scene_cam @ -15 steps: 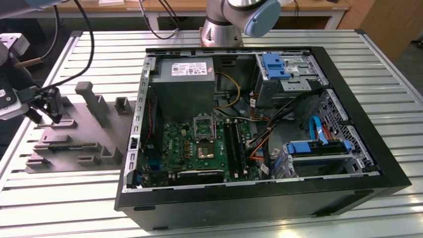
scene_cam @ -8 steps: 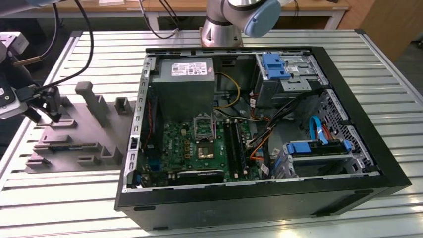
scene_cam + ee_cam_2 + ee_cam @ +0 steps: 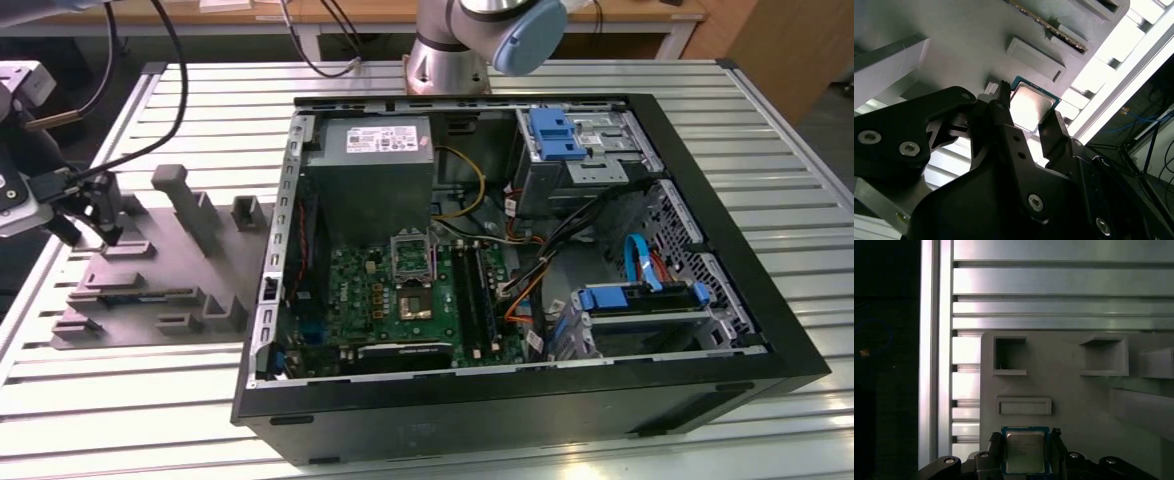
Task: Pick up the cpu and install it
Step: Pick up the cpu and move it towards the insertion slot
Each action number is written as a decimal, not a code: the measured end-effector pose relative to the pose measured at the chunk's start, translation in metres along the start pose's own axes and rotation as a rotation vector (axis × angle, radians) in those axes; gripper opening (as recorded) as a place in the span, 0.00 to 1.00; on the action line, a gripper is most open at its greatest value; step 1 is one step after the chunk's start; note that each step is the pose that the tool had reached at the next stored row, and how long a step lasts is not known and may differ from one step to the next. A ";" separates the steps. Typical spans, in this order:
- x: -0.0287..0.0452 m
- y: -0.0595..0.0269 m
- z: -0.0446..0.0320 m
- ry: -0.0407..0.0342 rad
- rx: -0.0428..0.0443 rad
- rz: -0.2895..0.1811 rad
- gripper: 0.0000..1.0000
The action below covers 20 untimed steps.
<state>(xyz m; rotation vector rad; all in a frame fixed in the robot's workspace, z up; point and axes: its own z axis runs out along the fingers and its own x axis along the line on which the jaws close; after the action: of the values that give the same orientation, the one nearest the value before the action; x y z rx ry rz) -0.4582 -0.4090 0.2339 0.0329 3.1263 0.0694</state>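
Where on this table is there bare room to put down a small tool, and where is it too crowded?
Bare slats of the table lie nearer the camera than the grey fixture plate and on the exterior view's right of the computer case. It is crowded on the plate, where the pincer is at the cpu, and inside the case, among cables.

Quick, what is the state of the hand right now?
Hand: at the cpu on the grey tray; open or closed cannot be told.
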 end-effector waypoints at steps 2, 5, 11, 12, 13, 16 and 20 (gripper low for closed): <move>0.0000 0.0000 -0.0008 0.0000 0.0000 0.000 0.47; 0.0000 0.0001 -0.0020 0.0000 0.0000 0.000 0.47; 0.0000 0.0002 -0.0043 -0.0001 0.0000 0.000 0.47; -0.0001 0.0002 -0.0048 0.0001 0.0000 0.000 0.47; -0.0001 0.0002 -0.0053 0.0001 0.0001 0.000 0.47; -0.0001 0.0003 -0.0066 0.0000 -0.0001 0.000 0.47; -0.0001 0.0004 -0.0082 0.0000 0.0000 0.000 0.47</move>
<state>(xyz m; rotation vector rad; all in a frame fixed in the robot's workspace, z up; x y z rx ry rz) -0.4582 -0.4090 0.2421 0.0330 3.1263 0.0694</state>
